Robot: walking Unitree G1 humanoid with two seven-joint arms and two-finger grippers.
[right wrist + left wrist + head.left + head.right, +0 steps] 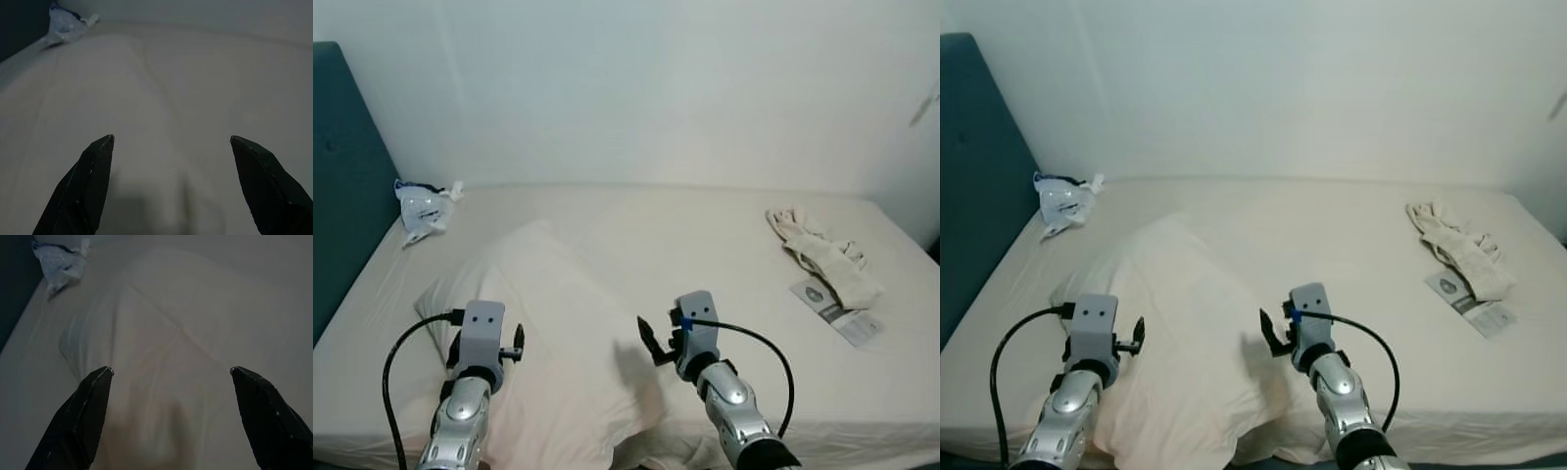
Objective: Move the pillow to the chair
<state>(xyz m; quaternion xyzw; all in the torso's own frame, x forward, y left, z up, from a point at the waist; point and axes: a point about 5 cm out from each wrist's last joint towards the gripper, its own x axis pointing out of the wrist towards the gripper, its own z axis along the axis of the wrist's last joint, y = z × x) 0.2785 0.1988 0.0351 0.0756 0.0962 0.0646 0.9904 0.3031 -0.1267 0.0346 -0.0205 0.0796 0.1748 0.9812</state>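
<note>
My left gripper (pixel 171 374) has its fingers (pixel 78 421) spread wide and empty, hanging just above the near left part of the pillow (pixel 558 333). My right gripper (pixel 171 142) is the same: fingers (pixel 266 188) wide apart, nothing between them, poised over the pillow's near right side. From the head views I cannot tell whether either pair of tips is already brushing the cloth or just clear of it.

The pillow lies flat on the bed (pixel 705 245), angled, with one corner pointing toward the far wall and its near edge at the front of the mattress, between my two arms. It looks large, light and very soft, in a pale case that wrinkles easily. I judge it will sag and fold if I take it with one gripper, and a shallow pinch may catch only the loose case. I would take it with both, one on each long side, biting deep enough to catch the filling.

Further out, a crumpled plastic bag (pixel 423 209) sits by the blue headboard (pixel 342 176) on the left, well apart from the pillow. On the far right lie a bunched cloth (pixel 822 255) and a leaflet (pixel 834 311) just beside it.
</note>
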